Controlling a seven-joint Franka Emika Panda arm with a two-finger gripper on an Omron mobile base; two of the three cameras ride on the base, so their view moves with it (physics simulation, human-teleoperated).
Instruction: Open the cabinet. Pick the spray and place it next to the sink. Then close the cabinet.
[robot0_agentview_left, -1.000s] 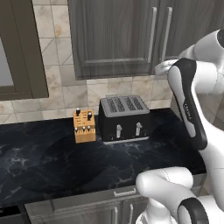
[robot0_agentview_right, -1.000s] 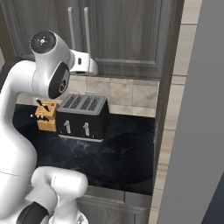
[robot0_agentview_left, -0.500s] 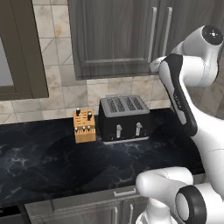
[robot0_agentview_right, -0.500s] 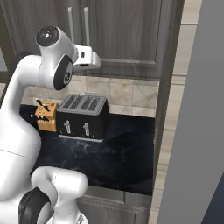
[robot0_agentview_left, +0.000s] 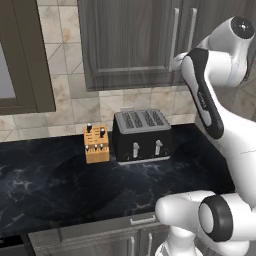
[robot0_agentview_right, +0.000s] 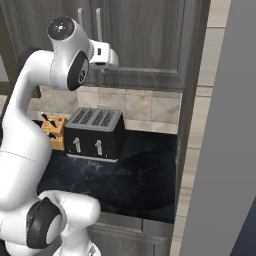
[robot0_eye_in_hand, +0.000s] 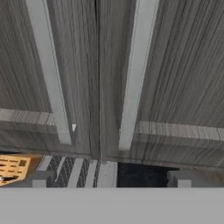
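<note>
A: Where is the gripper (robot0_agentview_right: 111, 60)?

B: Raised to the lower part of the cabinet (robot0_agentview_left: 130, 45), close to the doors, near the seam where they meet. It points at the door fronts.

A: Are the jaws together or apart?

B: Apart, wide, with nothing between them. In the hand view the two fingertips (robot0_eye_in_hand: 41, 178) stand far from each other at the bottom edge.

A: And the cabinet itself?

B: Both doors are shut. In the hand view the left handle (robot0_eye_in_hand: 49, 70) and the right handle (robot0_eye_in_hand: 134, 72) run on either side of the seam, their lower ends just above the door bottoms. The gripper touches neither.

A: What sits below?

B: On the black counter (robot0_agentview_left: 60, 185), against the tiled wall, a black toaster (robot0_agentview_left: 142, 135) stands under the cabinet. Just left of it is a small wooden knife block (robot0_agentview_left: 96, 144), close by but apart from it.

A: The spray, the sink?

B: I cannot tell.
</note>
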